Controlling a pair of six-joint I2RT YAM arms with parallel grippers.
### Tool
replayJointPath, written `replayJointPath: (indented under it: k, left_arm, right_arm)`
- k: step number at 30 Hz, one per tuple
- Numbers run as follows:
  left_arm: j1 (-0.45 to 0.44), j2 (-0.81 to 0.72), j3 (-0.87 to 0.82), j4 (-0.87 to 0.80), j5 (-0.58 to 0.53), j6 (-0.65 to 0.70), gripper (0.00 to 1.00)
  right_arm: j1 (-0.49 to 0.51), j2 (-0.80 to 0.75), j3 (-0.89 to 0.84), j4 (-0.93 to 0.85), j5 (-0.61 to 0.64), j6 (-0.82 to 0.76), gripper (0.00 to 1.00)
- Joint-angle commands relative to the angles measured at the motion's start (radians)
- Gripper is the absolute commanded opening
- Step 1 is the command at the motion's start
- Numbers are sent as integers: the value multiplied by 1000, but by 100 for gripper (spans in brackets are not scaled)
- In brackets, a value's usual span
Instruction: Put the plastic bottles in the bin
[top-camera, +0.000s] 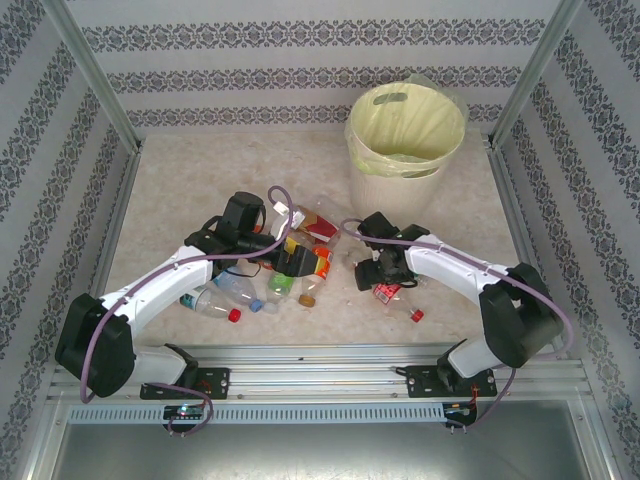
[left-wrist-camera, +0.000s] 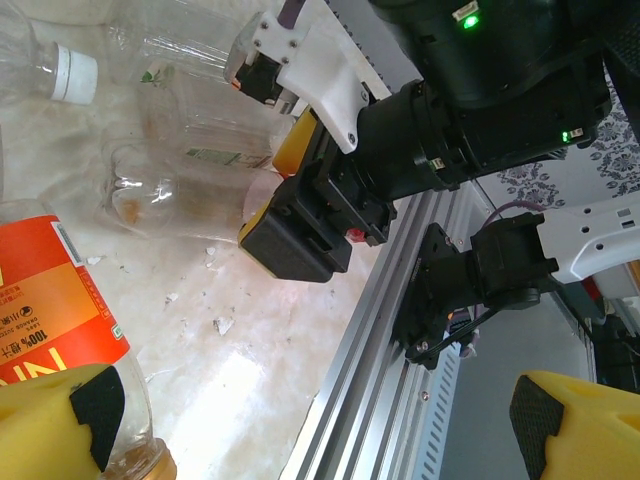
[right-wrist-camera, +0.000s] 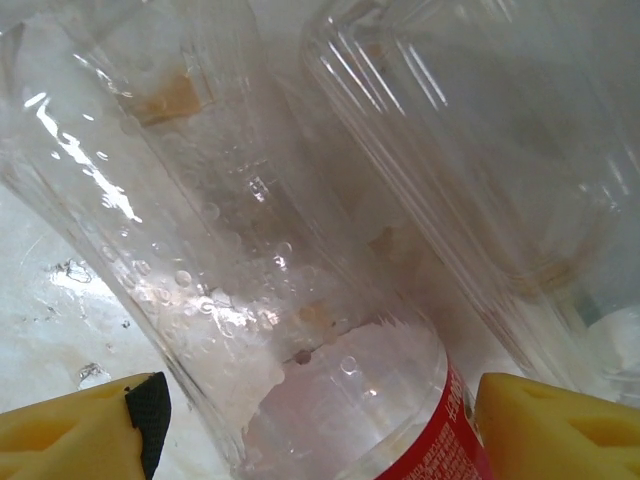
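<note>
I see no bottle in the bin (top-camera: 395, 185) yet; it stands just behind the right end effector (right-wrist-camera: 320, 430). The plastic bottles (top-camera: 300, 265) lie heaped between the arms. The right end effector is spread around a red-label bottle (right-wrist-camera: 330, 400). The left end effector (left-wrist-camera: 320, 420) is spread wide, with an orange-label bottle (left-wrist-camera: 60, 300) by one finger. The surface (top-camera: 200, 190) is pale and the walls (top-camera: 300, 60) are patterned.

L arm (top-camera: 150, 288) & R arm (top-camera: 450, 262): white link shells w/ blk joint housings, fat blk shoulder motors at near end. Grey-purple cable (top-camera: 90, 360) runs along each arm. Blk base plates (top-camera: 185, 383) bolted down, near edge. Left wrist cam: L fingers (left-wrist-camera: 50, 435) yellow w/ blk pad inserts. R arm's blk motor housing (left-wrist-camera: 480, 90) has green LEDs (left-wrist-camera: 465, 18) & a white bracket (left-wrist-camera: 320, 70) w/ small screws. R fingers (right-wrist-camera: 80, 430): same yellow, blk insert.
</note>
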Motion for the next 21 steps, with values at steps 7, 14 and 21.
replayJointPath:
  k: [7,14,21]
  left_arm:
    - [-13,-43,6,6,-18,32,100]
    - [-13,-49,4,9,-21,34,100]
    - [-12,-60,1,16,-21,32,100]
  right_arm:
    - [42,98,9,39,-19,51,82]
    - [69,156,58,43,12,78,81]
    - [80,140,64,52,20,75,65]
